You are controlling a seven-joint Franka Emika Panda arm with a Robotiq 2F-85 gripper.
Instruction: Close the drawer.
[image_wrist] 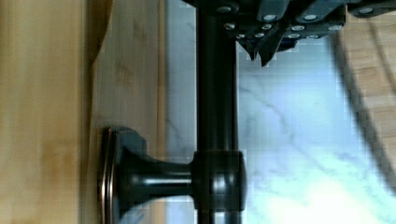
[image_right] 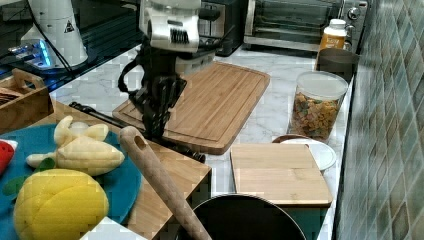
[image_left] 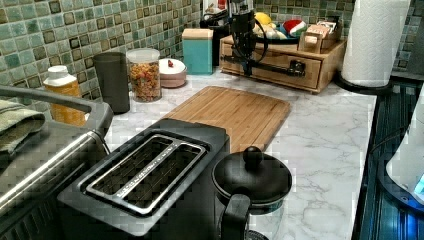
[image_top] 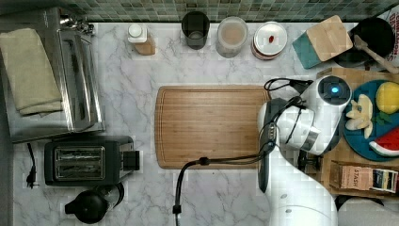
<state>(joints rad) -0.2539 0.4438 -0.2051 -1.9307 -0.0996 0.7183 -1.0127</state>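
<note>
Wrist view looks straight down on the black bar handle [image_wrist: 217, 116], with its round mount post fixed to the light-wood drawer [image_wrist: 135, 70] front. Claw [image_wrist: 268, 39] sits at the bar's outer side, fingertips touching or just beside it; whether the fingers are apart or together I cannot tell.

Left view: drawer [image_left: 272, 65] sits in a low wooden box at the far end of the bench [image_left: 325, 140], about 1 o'clock from the cutting board [image_left: 235, 112]. Claw [image_left: 246, 67] hangs down in front of the drawer face at the handle [image_left: 280, 67]. Drawer front looks nearly flush with the box, so judged close to shut, though a small gap cannot be ruled out.

Right view: claw [image_right: 156, 127] reaches down between the cutting board [image_right: 210, 100] and the box top, which carries a blue plate [image_right: 120, 185] of toy fruit.

Top view: arm covers the drawer front; cutting board [image_top: 207, 125] lies at 9 o'clock from the wrist.

Step in hand, as I judge it: final push on the handle. Next move calls for steady pressure toward the box, square to the drawer face, until the front seats. Risk: fingertips slip off the round bar, or the light box slides on the marble.
</note>
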